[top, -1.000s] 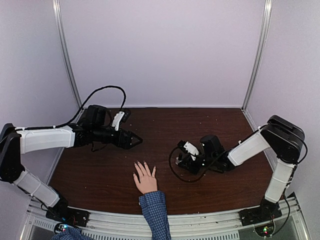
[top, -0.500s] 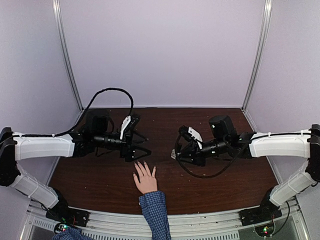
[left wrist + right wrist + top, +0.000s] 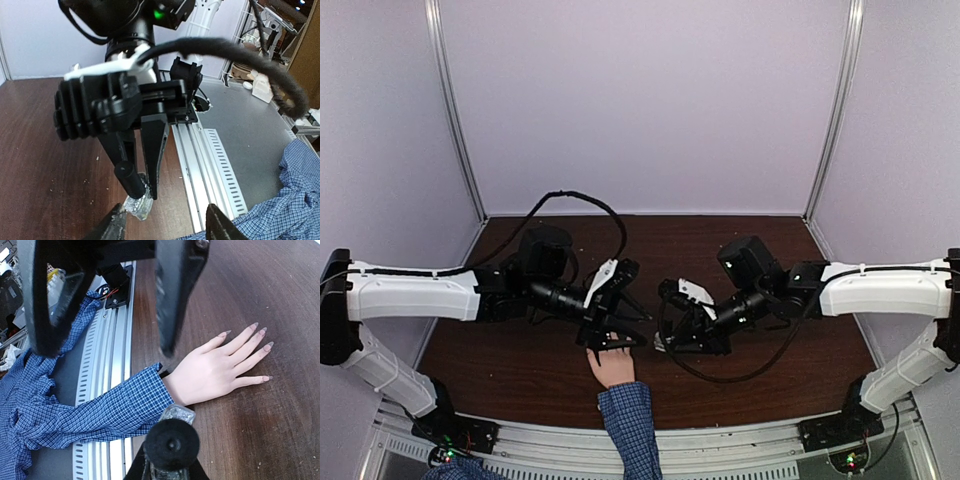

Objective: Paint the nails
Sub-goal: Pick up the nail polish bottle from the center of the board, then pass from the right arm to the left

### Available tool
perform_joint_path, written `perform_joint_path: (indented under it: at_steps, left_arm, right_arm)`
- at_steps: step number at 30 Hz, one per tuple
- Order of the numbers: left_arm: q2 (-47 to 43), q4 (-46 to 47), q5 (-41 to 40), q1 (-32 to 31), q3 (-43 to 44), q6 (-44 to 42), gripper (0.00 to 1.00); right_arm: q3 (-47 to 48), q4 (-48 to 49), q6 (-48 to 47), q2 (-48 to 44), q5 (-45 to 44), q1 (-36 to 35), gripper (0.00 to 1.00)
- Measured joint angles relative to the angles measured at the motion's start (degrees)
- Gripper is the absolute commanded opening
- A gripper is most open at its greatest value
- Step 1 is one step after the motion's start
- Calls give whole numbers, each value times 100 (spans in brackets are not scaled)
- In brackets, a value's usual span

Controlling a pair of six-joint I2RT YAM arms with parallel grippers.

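Note:
A light-skinned hand [image 3: 212,371] with a blue checked cuff [image 3: 130,405] lies flat on the brown table [image 3: 760,250], fingers spread. Its nails [image 3: 263,331] look pale pinkish. My right gripper [image 3: 167,469] is shut on a small clear polish bottle [image 3: 171,444] with a black cap, just right of the wrist. In the top view my left gripper [image 3: 617,338] hovers over the fingertips and hides them. Its fingers [image 3: 117,226] stand apart with nothing between them, and the bottle [image 3: 136,204] sits just ahead of one tip.
A slotted aluminium rail [image 3: 720,440] runs along the table's near edge. White walls close the back and sides. A thick black cable [image 3: 235,52] loops off the left wrist. More blue checked cloth [image 3: 295,200] lies past the rail.
Both arms swung in toward the hand. The left gripper came from the back left to over the fingertips and its jaws narrowed. The right gripper lifted the bottle beside the wrist.

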State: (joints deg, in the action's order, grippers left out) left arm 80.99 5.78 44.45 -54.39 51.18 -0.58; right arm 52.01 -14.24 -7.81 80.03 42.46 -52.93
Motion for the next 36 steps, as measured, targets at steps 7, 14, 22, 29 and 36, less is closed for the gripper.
perform_joint_path:
  at_steps: [7, 14, 22, 29, 36]
  left_arm:
    - [238, -131, -20, -140, 52, -39, 43]
    - [304, -118, -17, -160, 111, 2, 39]
    - [387, 70, 79, -210, 131, 254, 35]
    - [540, 151, 140, -262, 269, 367, 27]
    - [573, 184, 162, -271, 289, 411, 24]
  right_arm:
    - [308, -380, -251, 2, -94, -380, 6]
    - [450, -627, -409, 26, -247, -551, 5]
    - [507, -748, -446, 170, -361, -577, 5]
    - [511, -785, -450, 175, -396, -599, 5]
    - [592, -848, -531, 175, -435, -599, 5]
